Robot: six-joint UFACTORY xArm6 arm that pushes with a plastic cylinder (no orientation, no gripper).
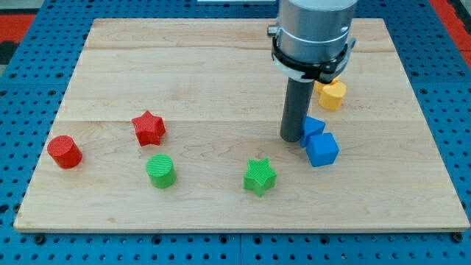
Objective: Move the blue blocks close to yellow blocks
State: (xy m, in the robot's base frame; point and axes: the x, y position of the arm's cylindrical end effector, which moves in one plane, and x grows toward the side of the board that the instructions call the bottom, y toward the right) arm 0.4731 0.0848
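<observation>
Two blue blocks (pixel 318 141) sit at 3 o'clock, touching my bare tip (pixel 292 138). Next, push them toward 1 o'clock, to the yellow block (pixel 330 94).

One camera watches me from the front and above, tilted down at the wooden board (pixel 221 81), near enough that the board nearly fills the frame, with blue pegboard (pixel 22 147) showing at its edges. My arm (pixel 313 33) enters from the upper right of centre, cut off by the frame's top. There is no second view to overlap with.
</observation>
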